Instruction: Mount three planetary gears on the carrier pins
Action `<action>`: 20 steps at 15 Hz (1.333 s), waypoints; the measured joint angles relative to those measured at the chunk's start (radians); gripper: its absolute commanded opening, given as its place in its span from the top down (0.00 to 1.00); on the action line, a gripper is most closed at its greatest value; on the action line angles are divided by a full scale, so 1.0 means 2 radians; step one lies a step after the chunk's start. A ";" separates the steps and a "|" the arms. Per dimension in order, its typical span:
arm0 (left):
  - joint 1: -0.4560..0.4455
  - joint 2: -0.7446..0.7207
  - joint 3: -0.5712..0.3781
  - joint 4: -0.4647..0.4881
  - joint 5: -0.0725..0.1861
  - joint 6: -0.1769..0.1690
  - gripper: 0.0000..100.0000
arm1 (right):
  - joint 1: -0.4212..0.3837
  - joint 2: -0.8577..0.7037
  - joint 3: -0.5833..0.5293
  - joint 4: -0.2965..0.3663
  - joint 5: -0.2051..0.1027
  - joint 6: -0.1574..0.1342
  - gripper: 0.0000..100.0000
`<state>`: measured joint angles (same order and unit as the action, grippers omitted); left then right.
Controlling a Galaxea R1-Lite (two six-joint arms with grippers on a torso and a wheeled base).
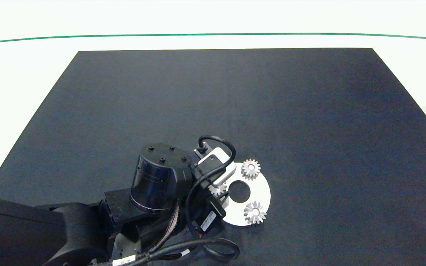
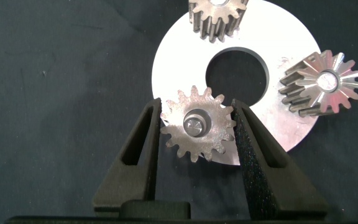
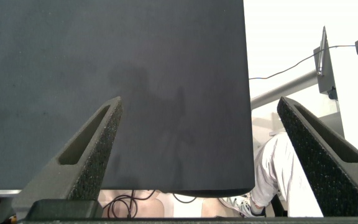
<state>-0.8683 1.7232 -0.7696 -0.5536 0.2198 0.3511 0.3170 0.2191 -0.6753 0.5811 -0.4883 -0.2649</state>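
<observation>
Two silver, pointed-toothed planetary gears (image 2: 197, 132) sit on carrier pins (image 2: 196, 124) of the white disc (image 1: 264, 192), with a third held above another pin, lower centre of the desk (image 1: 309, 111). Left end effector (image 2: 197, 140) brackets one gear closely; right end effector (image 3: 197, 143) gapes wide, empty.

A robotics lab: a dark mat (image 1: 213, 111) on a white bench (image 1: 213, 18), loose cables (image 3: 284, 65) on the floor.

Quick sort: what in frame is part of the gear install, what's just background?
In the job:
- white carrier disc with its pins
- three planetary gears: one between the left tool's fingers, held above a pin; two more on the disc

Just there:
- black mat
- right tool, open, past the mat's edge
- a person's leg and cables beyond the table
</observation>
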 measured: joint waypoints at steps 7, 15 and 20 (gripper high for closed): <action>0.000 0.000 0.006 -0.002 -0.001 -0.001 0.87 | 0.000 0.000 0.000 0.000 0.000 0.000 0.00; -0.001 0.001 0.006 -0.001 -0.004 -0.006 0.87 | -0.001 0.000 0.003 0.000 0.000 0.000 0.00; -0.001 0.004 0.011 -0.003 -0.005 -0.009 0.00 | -0.001 0.000 0.003 0.000 0.000 0.000 0.00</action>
<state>-0.8702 1.7304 -0.7485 -0.5594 0.2102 0.3338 0.3160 0.2187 -0.6687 0.5811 -0.4881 -0.2649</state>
